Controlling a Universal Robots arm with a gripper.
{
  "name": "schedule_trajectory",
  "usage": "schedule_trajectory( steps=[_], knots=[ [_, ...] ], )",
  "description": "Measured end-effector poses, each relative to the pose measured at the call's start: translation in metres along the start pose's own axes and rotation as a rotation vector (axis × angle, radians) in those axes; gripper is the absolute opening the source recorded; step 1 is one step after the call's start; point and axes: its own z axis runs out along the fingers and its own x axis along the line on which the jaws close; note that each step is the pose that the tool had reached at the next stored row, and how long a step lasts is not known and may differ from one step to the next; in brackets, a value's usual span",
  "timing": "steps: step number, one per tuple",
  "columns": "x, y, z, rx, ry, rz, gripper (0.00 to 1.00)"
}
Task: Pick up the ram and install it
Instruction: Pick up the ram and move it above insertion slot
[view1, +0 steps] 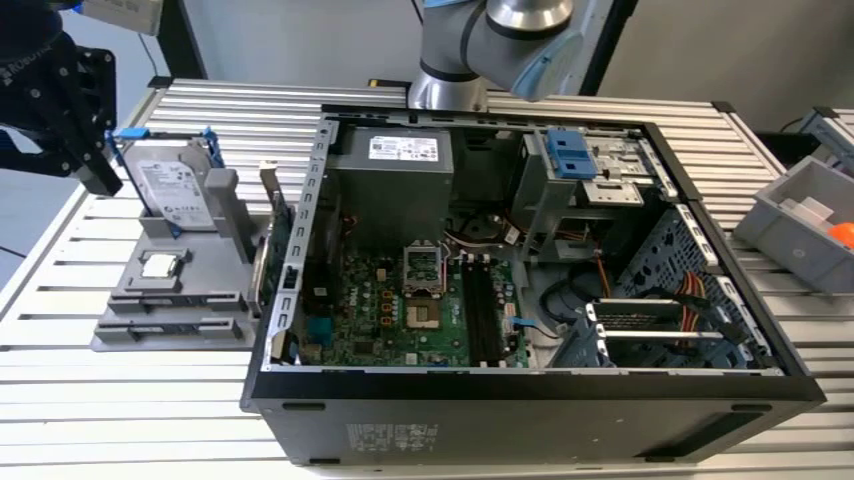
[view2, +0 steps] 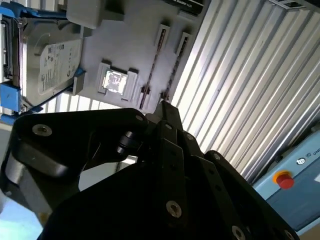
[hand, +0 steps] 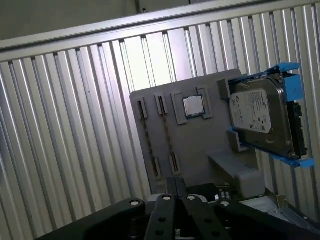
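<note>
The gripper (view1: 100, 180) hangs over the slatted table (view1: 134, 410) at the exterior view's left, above the near end of the grey holder (view1: 134, 335) and well apart from the open computer case (view1: 534, 400). In the first wrist view its jaws look closed on each other with nothing between them. The ram (hand: 148, 139) appears as a thin strip standing on edge in one of the holder's two long slots, with a second strip (hand: 168, 135) in the slot just beside it. Both lie nearer the gripper than the processor chip (hand: 192, 106), while the hard drive (hand: 260, 115) leans in its blue frame on the far side of the chip. The gripper touches neither strip. Judged from its shape, the ram should be very light and stiff along its length. It is also thin enough to crack or flex if twisted, and its chips and contact edge are delicate. The safest hold seems to be near the middle of the exposed upper edge, with the pads flat on the two broad faces. That would keep the stick level and square for the black motherboard slots (view1: 477, 305) inside the case.
</note>
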Motion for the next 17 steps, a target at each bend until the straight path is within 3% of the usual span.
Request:
schedule_trajectory(
  steps=[8, 11, 14, 17],
  knots=[
    [0.0000, 0.0000, 0.0003, -0.0056, -0.0032, -0.124, 0.00],
    [-0.0001, 0.0000, 0.0006, -0.0093, -0.0037, -0.142, 0.00],
    [-0.0001, 0.0000, 0.0005, -0.0223, -0.0043, -0.150, 0.00],
    [-0.0001, 0.0001, 0.0004, -0.0226, -0.0042, -0.150, 0.00]
  ],
)
